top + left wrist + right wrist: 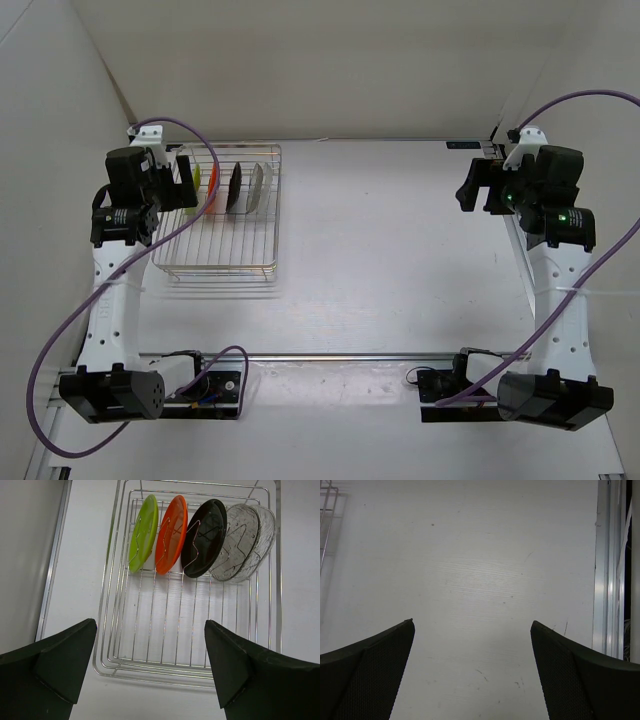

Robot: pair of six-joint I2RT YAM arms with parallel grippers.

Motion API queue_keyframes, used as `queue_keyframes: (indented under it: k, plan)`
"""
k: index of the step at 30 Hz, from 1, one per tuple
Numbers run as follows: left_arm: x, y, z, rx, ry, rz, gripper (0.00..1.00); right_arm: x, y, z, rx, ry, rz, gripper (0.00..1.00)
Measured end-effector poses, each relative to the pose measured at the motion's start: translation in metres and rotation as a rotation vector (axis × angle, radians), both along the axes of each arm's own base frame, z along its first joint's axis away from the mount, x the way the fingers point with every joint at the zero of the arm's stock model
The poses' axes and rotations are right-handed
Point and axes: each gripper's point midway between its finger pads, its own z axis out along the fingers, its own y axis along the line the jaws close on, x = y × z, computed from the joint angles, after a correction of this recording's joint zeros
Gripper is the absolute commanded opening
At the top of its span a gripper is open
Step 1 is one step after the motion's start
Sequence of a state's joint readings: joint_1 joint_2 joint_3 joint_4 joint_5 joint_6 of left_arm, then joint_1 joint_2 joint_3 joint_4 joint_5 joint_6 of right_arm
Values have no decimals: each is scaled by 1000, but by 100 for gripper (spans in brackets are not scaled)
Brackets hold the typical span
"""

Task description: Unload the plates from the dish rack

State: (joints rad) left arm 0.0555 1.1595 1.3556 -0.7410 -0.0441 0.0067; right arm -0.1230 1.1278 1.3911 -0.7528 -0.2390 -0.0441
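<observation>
Seen from above, left gripper point(150, 624) half hides the green plate point(144, 532); it and right gripper point(472, 622) gape, empty.

Showing lime green plate point(144, 532), orange plate point(171, 534), glossy black plate point(203, 537), clear glass plate point(243, 541) with bumpy texture, silver grid-pattern wire rack point(150, 666), white table point(400, 250), purple cables point(585, 95).

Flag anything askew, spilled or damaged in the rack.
Nothing stands out. The green plate, orange plate, black plate and glass plate stand on edge in one row in the rack, all tilted alike. No cracks or spills show.
</observation>
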Motion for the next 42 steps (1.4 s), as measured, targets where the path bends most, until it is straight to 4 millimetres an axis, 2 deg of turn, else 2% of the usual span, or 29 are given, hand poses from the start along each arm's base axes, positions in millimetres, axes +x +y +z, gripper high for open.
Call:
queue_keyframes:
  k: [16, 24, 32, 37, 42]
  plan:
    - [4, 0, -9, 0, 35, 0, 100, 2, 0, -4, -14, 10, 15, 100]
    - [17, -6, -26, -20, 94, -42, 100, -3, 2, -24, -42, 50, 65, 100]
    - [51, -5, -44, -4, 121, -88, 100, -8, 5, -26, -61, 40, 101, 100]
    - [86, 14, -62, 3, 144, -63, 100, -11, 5, -28, -63, 43, 108, 100]
    - [111, 27, -83, 14, 180, -54, 100, -11, 5, -28, -63, 43, 109, 100]
